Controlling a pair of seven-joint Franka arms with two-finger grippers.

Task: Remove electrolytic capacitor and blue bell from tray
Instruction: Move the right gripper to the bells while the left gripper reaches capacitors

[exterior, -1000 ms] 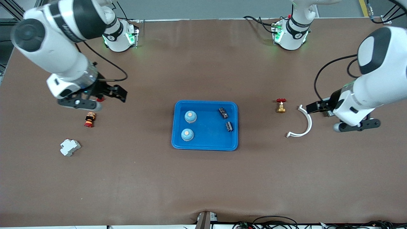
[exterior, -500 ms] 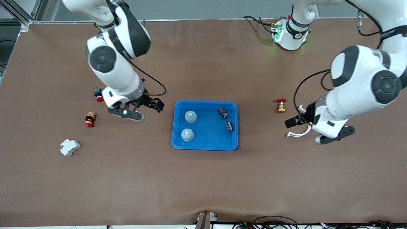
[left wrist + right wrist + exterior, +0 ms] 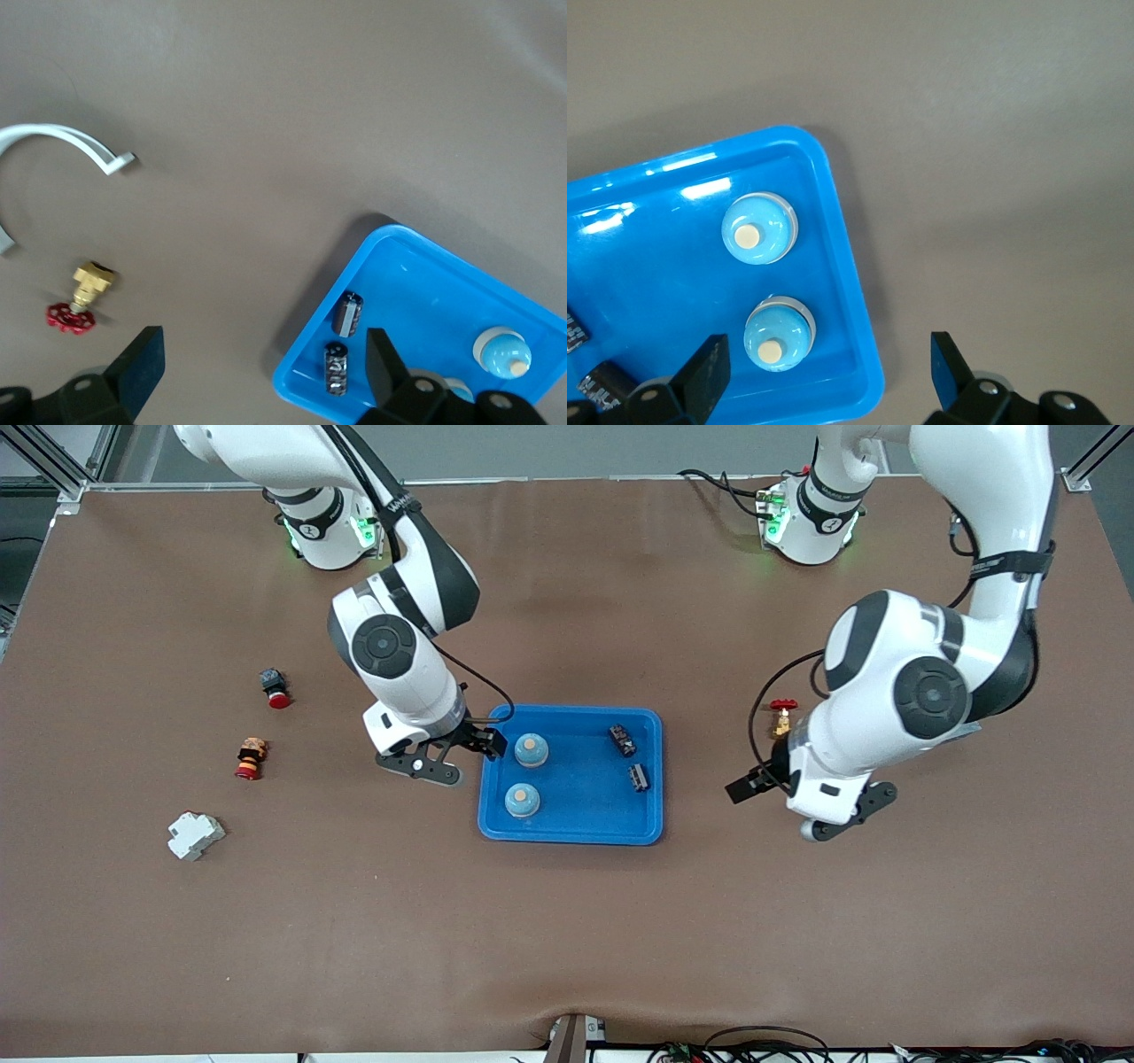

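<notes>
Both bells (image 3: 531,750) (image 3: 522,801) and both capacitors (image 3: 622,740) (image 3: 639,778) sit in the blue tray (image 3: 571,828), bells toward the right arm's end and capacitors toward the left arm's. The right gripper (image 3: 490,745) hangs over the tray's edge by the bells, fingers spread wide with nothing in them. The left gripper (image 3: 742,789) is over bare table near the red-handled valve (image 3: 782,718), fingers apart and empty too.

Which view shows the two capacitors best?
The left wrist view: both capacitors lie whole and large in the blue tray. The front view shows them small; the right wrist view catches only cut-off bits at its edge.
</notes>
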